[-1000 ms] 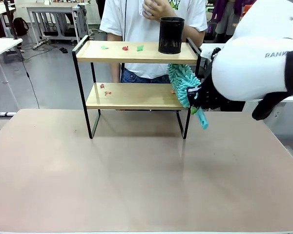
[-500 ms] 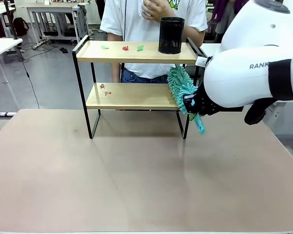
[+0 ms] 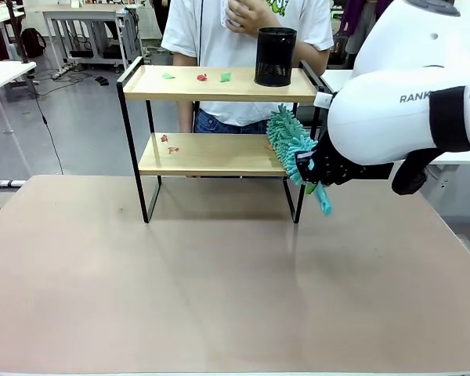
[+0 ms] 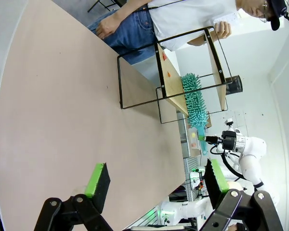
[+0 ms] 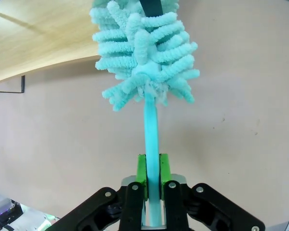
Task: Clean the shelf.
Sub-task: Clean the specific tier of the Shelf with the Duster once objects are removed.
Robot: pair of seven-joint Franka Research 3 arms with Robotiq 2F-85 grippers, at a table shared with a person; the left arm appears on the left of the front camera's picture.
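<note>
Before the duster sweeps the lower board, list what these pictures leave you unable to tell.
- Front view: the duster head covers the right end of the lower board of the shelf; contact and crumbs there are hidden.
- Front view: the scraps are too small to identify.
- Front view: the black cup hides its inside behind its wall.
- Right wrist view: the top edge cuts off the duster head above the right gripper.

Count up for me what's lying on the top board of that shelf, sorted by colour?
green scraps: 2
red scrap: 1
black mesh cup: 1
Total: 4
</note>
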